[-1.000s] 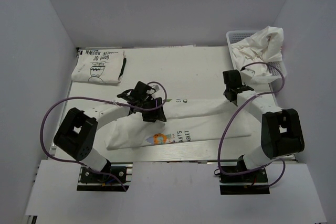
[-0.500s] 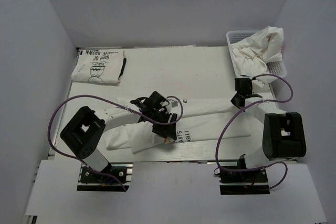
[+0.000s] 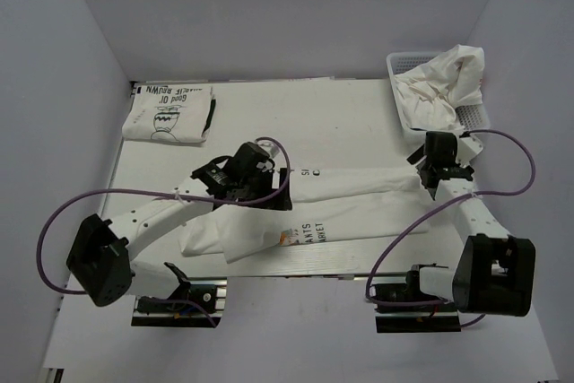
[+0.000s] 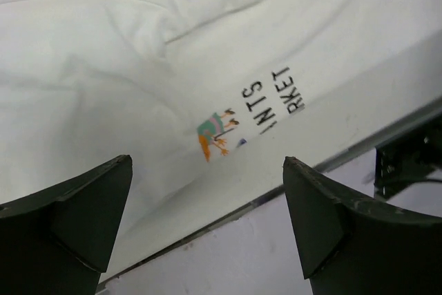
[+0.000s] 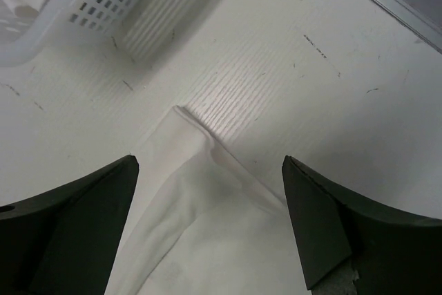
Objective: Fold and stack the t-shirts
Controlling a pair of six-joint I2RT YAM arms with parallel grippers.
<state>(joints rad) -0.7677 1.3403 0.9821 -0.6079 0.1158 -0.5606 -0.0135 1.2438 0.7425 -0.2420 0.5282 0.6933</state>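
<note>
The shirt being folded lies as a long, lumpy band across the middle of the table, running from 8 o'clock to 3 o'clock, its lower edge close to the table's near rim. The left gripper hangs over its printed part and the right gripper over its far corner, both with jaws spread wide and holding nothing. A pinch from here might catch only the top layer and pull the fold apart, or drag the cloth over the near rim (the basket at 2 o'clock also sits near the right arm). The print reads "NTS" over "RKET" beside a small orange-and-green figure. The folded shirt at 10 o'clock shows upside-down lettering, seemingly "GOOD OL".
</note>
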